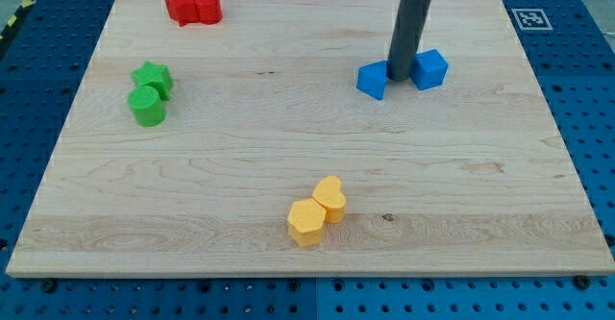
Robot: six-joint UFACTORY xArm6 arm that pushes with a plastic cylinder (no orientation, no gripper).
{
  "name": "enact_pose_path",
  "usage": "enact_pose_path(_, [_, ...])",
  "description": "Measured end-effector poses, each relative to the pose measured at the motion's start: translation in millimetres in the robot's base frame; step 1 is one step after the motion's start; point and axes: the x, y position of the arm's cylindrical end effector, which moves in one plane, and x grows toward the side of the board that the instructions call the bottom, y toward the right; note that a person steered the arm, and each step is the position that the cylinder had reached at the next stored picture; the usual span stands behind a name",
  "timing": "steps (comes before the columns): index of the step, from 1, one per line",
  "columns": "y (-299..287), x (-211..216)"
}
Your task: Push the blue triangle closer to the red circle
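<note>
The blue triangle (372,80) lies on the wooden board (240,157) at the view's upper right. My tip (400,78) stands just right of it, in the gap between it and a blue cube (430,68), touching or almost touching both. Two red blocks sit side by side and touching at the view's top left, one on the left (180,6) and one on the right (208,6). I cannot tell which of them is the circle. They are far to the left of the blue triangle.
A green star (154,77) and a green cylinder (148,106) touch each other at the view's left. A yellow heart (330,199) and a yellow hexagon (306,222) touch at the bottom middle. Blue pegboard surrounds the board.
</note>
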Motion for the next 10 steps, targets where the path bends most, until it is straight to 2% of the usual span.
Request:
enact_pose_path(3, [-0.4, 17.3])
enact_pose_path(4, [-25.8, 17.3])
enact_pose_path(5, [-75.9, 17.2])
enact_pose_path(10, [-165.9, 17.2])
